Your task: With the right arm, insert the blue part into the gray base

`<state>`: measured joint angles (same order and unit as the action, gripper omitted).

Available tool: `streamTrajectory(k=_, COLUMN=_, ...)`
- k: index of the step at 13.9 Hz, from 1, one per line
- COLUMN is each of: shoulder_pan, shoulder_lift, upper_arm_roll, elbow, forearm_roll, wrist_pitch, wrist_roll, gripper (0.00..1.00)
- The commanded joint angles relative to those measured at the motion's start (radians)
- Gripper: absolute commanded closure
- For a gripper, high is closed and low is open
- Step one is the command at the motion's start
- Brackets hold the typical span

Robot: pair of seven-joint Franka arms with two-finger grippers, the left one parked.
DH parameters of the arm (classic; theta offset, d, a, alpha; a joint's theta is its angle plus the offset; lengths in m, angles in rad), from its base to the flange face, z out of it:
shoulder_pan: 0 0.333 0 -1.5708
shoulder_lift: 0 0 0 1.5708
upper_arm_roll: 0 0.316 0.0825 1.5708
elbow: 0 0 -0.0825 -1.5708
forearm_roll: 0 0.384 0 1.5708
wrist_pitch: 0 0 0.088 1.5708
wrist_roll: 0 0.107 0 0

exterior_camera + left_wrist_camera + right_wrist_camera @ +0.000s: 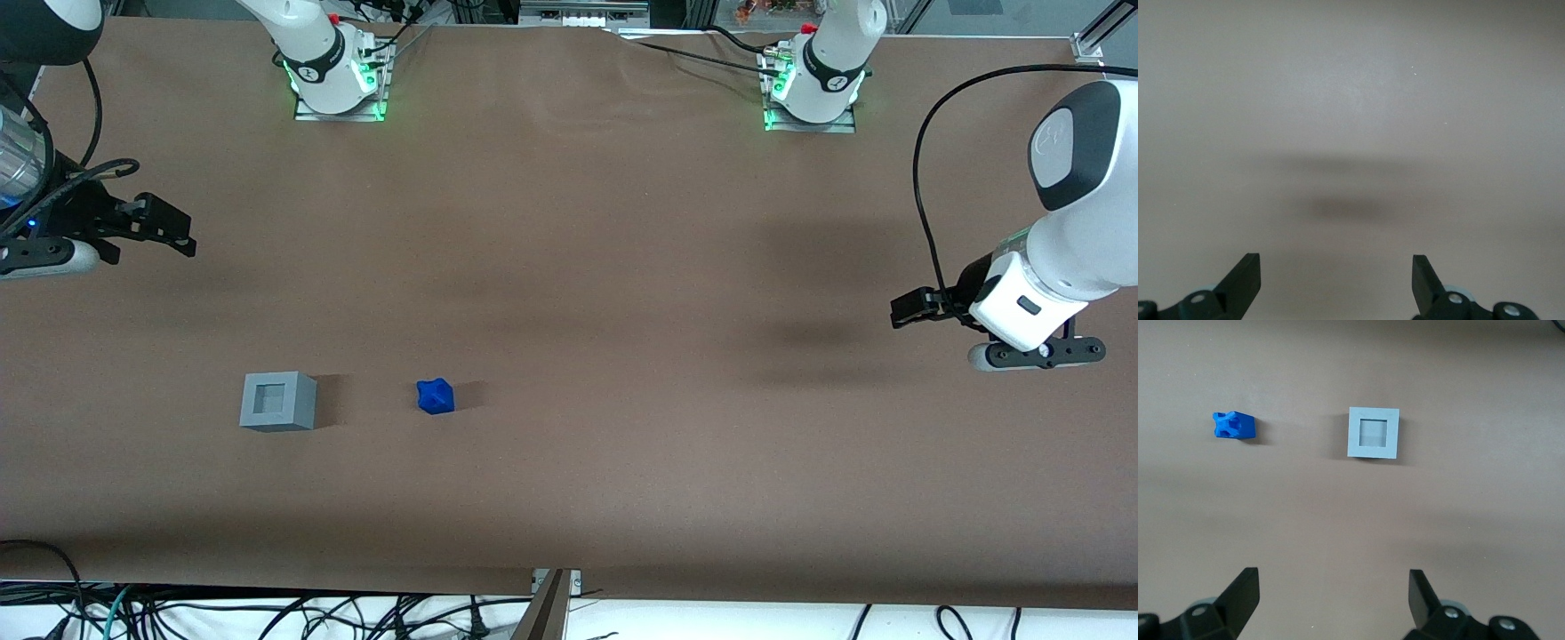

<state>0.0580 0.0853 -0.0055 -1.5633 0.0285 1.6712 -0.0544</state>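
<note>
- Your blue part [435, 396] lies on the brown table [622, 267], on its side, with nothing touching it. In the right wrist view the blue part [1233, 425] shows a notched, knobbly end and throws a small shadow on the cover.
- The gray base [278, 402] stands beside the blue part, near it but clearly apart, with bare table between them. It sits toward the working arm's end of the table. Both pieces are about equally near the front camera.
- You can see the gray base [1373, 432] from above in the right wrist view: the square recess in its top face opens upward and holds nothing.
- The right arm [27, 160] is at its own end of the table, farther from the front camera than both pieces and well apart from them.
- Its gripper [164, 227] hangs above bare table, not over either piece. In the right wrist view the gripper [1333, 593] has its two black fingers [1243, 590] spread wide, with only table cover showing in the gap. It holds nothing.
- The table's brown cover is lightly rippled near the two arm bases [338, 84], which stand at the edge farthest from the front camera and glow green.
- Loose cables [267, 613] lie under the table edge nearest the front camera.
</note>
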Motion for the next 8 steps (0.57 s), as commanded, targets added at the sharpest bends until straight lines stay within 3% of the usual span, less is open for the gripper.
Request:
streamTrajectory(k=1, shoulder_pan=-0.003, shoulder_lift=0.001, upper_arm_roll=0.005, elbow=0.016, forearm_roll=-0.007, wrist_pitch=-0.002, wrist_roll=-0.002, gripper=0.01)
streamTrajectory(k=8, shoulder_pan=0.02, shoulder_lift=0.019, upper_arm_roll=0.007, elbow=0.016, forearm_roll=-0.009, wrist_pitch=0.001, wrist_roll=0.024, gripper=0.01)
